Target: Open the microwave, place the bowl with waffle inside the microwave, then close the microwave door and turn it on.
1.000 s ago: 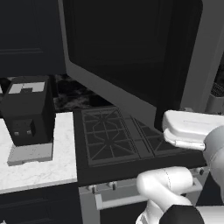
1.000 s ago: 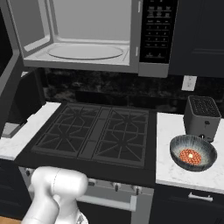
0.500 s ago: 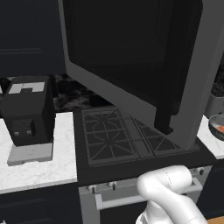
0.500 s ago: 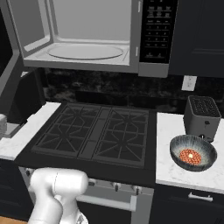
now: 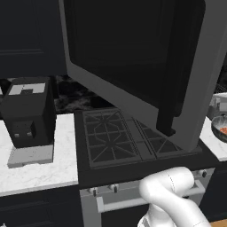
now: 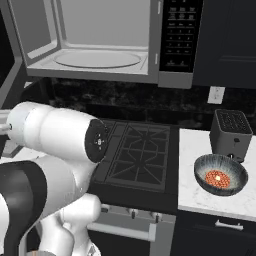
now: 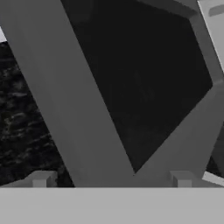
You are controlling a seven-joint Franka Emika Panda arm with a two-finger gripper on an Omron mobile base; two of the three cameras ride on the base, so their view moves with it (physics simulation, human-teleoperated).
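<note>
Left base view, left to right: black coffee machine [image 5: 27, 113] sat on the white marble counter [image 5: 40, 170], on a grey tray. Next to it the black stovetop [image 5: 119, 139] with dark grates. The microwave door [image 5: 133, 57] stood swung wide open above the stove, dark window facing the camera, black bar handle [image 5: 170, 106] at its right edge. At the far right edge a slice of the bowl with waffle [image 5: 220, 130] showed on the right-hand counter.

Right base view, left to right: the white arm took up the lower left. Above it the microwave [image 6: 107, 42] was open, pale grey cavity with the white turntable [image 6: 97, 59] bare, black keypad strip [image 6: 181, 35] on its right. Stovetop below. On the right counter [image 6: 215, 192] the grey slotted toaster [image 6: 230, 132] stood at the back, and the bowl with waffle sat just in front of it, orange-red food in the middle (bowl well apart from the microwave, down on the counter, nothing touching it).

Hand view: the gripper [image 7: 111, 179] had its two fingertips [image 7: 41, 178] spread wide apart with nothing between them. It looked close-up at the door's grey frame and dark glass, with dark speckled backsplash [image 7: 22, 131] at left.
</note>
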